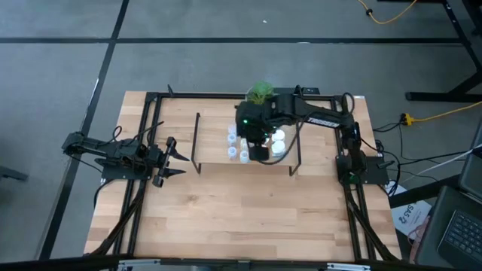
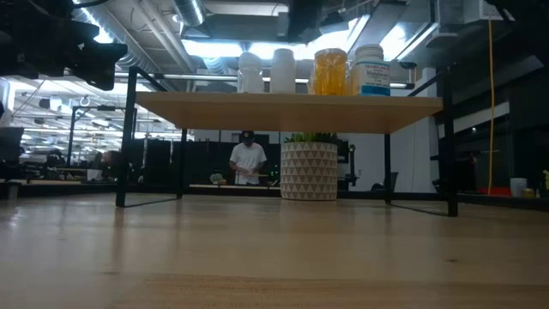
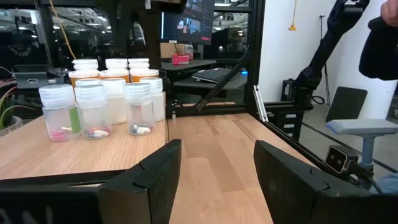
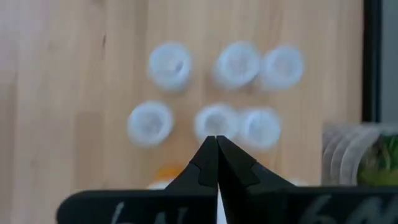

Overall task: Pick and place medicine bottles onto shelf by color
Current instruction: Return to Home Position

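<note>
Several medicine bottles (image 3: 93, 111) stand upright on the light-wood shelf (image 2: 287, 112) at the middle of the table. The left ones are clear with pills inside, and white and orange ones (image 3: 115, 74) stand to their right. From above they show as round white caps (image 4: 236, 62). My right gripper (image 4: 216, 142) hovers over these caps, pointing steeply down, shut with nothing between its fingers; in the high view it (image 1: 260, 153) is over the shelf. My left gripper (image 3: 217, 168) waits open and level at the table's left (image 1: 175, 159), facing the shelf.
A green plant in a patterned white pot (image 2: 309, 170) stands behind the shelf at the table's far side (image 1: 260, 92). The shelf's black side frames (image 1: 197, 143) rise from the tabletop. Bare wood (image 1: 241, 218) lies between shelf and near edge. A person (image 2: 249, 161) is far off in the room.
</note>
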Robot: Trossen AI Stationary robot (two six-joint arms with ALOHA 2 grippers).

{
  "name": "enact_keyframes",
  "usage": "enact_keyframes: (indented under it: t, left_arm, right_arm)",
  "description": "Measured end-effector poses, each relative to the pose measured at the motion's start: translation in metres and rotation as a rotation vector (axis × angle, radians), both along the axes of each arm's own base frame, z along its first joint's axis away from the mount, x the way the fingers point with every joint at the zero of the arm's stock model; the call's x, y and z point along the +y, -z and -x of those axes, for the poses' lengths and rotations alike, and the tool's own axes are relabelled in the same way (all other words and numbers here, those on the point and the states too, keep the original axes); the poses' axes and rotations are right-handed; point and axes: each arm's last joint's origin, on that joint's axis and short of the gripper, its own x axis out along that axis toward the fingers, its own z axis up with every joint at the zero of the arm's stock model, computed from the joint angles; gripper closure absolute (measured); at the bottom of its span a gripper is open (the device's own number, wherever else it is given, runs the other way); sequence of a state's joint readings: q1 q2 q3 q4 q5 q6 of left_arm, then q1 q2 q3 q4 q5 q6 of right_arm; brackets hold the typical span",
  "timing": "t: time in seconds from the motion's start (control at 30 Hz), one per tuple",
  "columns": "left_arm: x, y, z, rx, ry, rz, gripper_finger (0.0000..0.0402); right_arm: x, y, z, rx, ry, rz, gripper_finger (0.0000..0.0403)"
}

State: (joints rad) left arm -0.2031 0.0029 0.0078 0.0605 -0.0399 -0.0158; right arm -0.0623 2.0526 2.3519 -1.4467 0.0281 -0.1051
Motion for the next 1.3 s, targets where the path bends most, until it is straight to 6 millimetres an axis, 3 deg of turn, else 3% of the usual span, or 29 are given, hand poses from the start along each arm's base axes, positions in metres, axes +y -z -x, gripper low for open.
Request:
enact_keyframes:
  t: [0.2,0.47,0.8,0.93,1.07,1.3]
  left_arm:
    - [0.0,0.0,0.0,0.0,0.0,0.0,0.0205]
    - [0.0,0.0,0.0,0.0,0.0,0.0,0.0205]
    - [0.0,0.0,0.0,0.0,0.0,0.0,0.0205]
    - [0.0,0.0,0.0,0.0,0.0,0.0,0.0205]
    - [0.0,0.0,0.0,0.0,0.0,0.0,0.0205]
    - [0.0,0.0,0.0,0.0,0.0,0.0,0.0205]
  right_arm:
    - [0.02,-0.005,0.017,0.101,0.032,-0.031,0.0402]
    - [0.05,-0.015,0.026,0.07,-0.128,-0.074,0.0402]
    - [0.079,-0.027,0.039,0.037,-0.201,-0.026,0.0402]
    - [0.096,-0.042,0.061,-0.002,-0.245,0.006,0.0402]
    - [0.111,-0.037,0.07,0.025,-0.232,-0.003,0.0402]
    - [0.141,-0.038,0.085,-0.078,-0.269,-0.023,0.0392]
